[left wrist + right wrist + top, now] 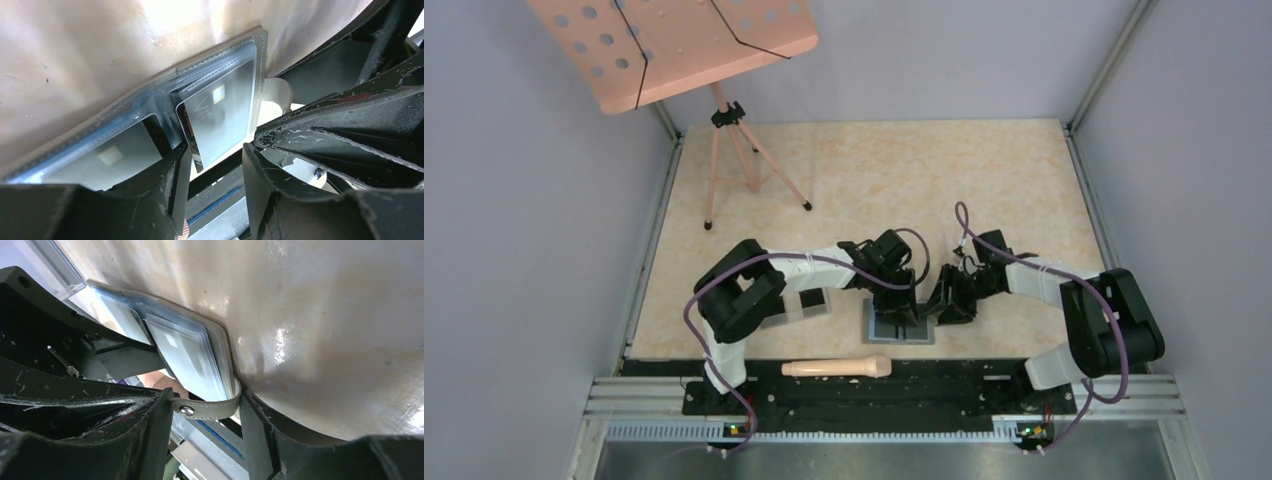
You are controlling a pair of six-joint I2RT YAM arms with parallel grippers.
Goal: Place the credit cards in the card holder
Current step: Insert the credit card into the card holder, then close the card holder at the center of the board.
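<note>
The gray card holder (pixel 899 325) lies open on the table between both arms. In the left wrist view its bluish slotted inside (pixel 220 55) holds two black credit cards: one (pixel 110 155) in the left slot, and one (pixel 220 115) in the right slot with its lower corner sticking out. My left gripper (pixel 215 150) (pixel 896 300) is open; that corner lies beside its left finger. In the right wrist view the holder (pixel 222 350) ends in a snap tab (pixel 210 407). The tab spans my right gripper (pixel 206 396) (pixel 946 305) and touches both fingers.
A clear plastic box (pixel 809 305) sits under the left forearm; its corner (pixel 60 275) shows in the right wrist view. A beige cylindrical object (pixel 836 368) lies at the table's front edge. A pink music stand (pixel 674 40) on a tripod (pixel 734 170) stands back left.
</note>
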